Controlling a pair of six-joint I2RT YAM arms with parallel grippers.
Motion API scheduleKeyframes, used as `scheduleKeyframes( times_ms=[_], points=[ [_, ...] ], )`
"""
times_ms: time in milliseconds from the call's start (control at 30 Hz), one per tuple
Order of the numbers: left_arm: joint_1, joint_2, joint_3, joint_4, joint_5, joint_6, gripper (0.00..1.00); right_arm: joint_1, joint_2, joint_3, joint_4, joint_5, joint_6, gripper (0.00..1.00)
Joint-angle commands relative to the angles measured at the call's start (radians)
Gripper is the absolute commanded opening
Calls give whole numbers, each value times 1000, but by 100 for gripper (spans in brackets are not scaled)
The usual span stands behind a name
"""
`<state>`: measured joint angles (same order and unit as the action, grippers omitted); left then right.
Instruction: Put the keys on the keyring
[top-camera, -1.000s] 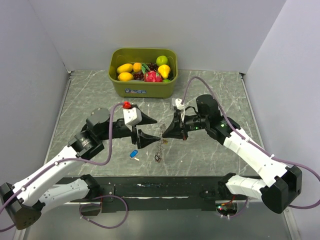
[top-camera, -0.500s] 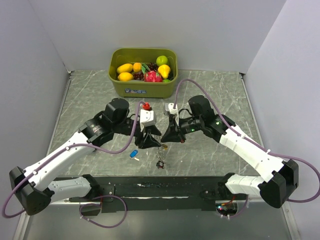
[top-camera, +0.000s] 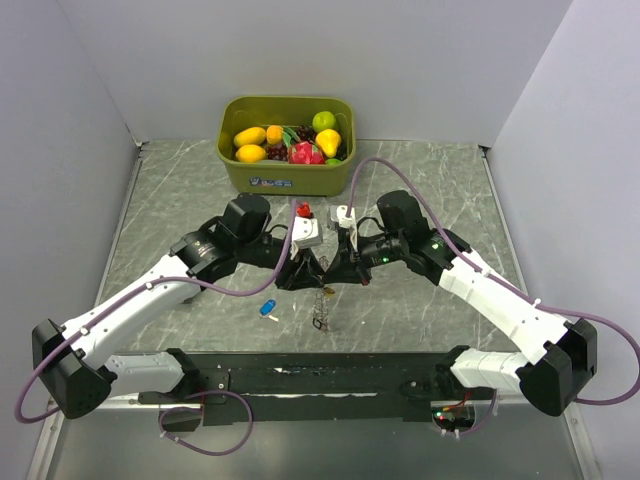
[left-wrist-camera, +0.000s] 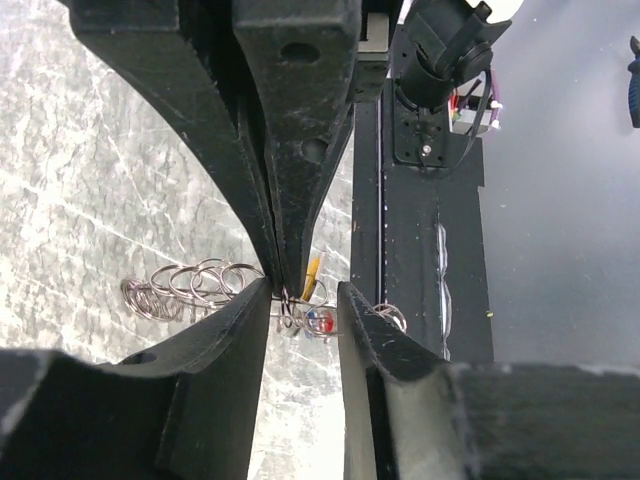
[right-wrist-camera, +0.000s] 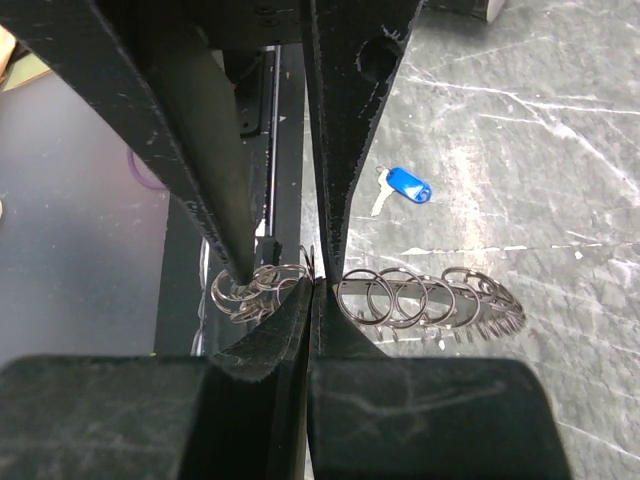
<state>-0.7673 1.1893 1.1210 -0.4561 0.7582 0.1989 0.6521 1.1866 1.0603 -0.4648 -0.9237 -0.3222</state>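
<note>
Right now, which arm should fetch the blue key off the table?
Left, I'd say. The right gripper is shut on the keyring; the left gripper has its jaws apart, and the blue key lies nearer it.

Left arm (top-camera: 140, 305), right arm (top-camera: 500, 300): white shell links, black joint housings, small dark screws dotting the white covers.
Left cable (top-camera: 240, 292): purple, looped along the arm. Right cable (top-camera: 385, 160): same purple, looped.
Green light (top-camera: 437, 243) on the black section of the right arm.
Left block (top-camera: 307, 233): white, boxy, at the wrist, with a small red cap (top-camera: 302, 209) on it. Right block (top-camera: 345, 214): white, similar.
Left pincer (left-wrist-camera: 303, 300), right pincer (right-wrist-camera: 312, 290): matte black, tapered fingers, surfaces scuffed with pale scratches, with round holes in the fingers.
</note>
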Motion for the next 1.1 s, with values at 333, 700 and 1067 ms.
scheduleKeyframes(
  times_ms=[333, 700, 1067],
  points=[
    [-1, 4, 54, -33, -53, 33, 27, 7, -35, 20, 80, -27, 11, 0],
    [-1, 52, 85, -53, -26, 37, 1, 7, -58, 7, 100, -10, 29, 0],
    [-1, -123, -141, 379, -209, -188, 1, -6, -169, -123, 285, 160, 158, 49]
  ],
)
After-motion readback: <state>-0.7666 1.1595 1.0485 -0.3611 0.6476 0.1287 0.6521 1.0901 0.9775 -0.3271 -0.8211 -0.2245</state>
